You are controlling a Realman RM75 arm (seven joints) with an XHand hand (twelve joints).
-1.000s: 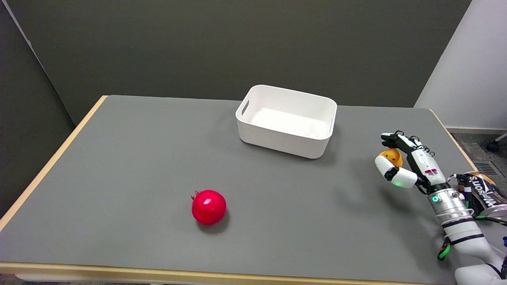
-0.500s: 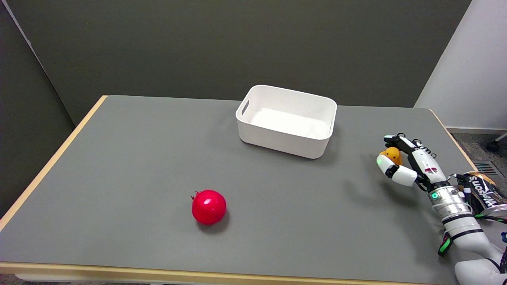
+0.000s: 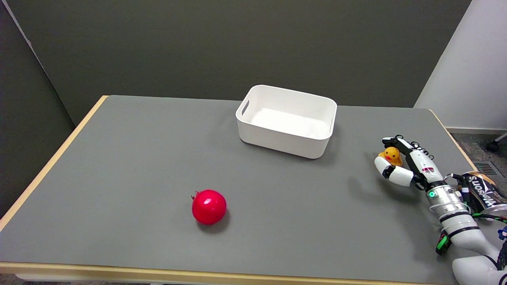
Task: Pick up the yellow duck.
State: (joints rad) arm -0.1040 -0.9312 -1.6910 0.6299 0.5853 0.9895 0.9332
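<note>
Pinching the small yellow rubber duck point(image 3: 392, 155), the right hand point(image 3: 404, 164) has its thumb at 7 o'clock, black fingers point(image 3: 392, 140) curled over top.

Dark olive wall point(image 3: 198, 43); white wall point(image 3: 471, 71); perhaps carpet point(image 3: 473, 146).

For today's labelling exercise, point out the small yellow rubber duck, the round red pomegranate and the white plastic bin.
small yellow rubber duck point(image 3: 392, 154), head view, on its head.
round red pomegranate point(image 3: 209, 207), head view, middle of its skin.
white plastic bin point(image 3: 277, 141), head view, on its near wall.
</note>
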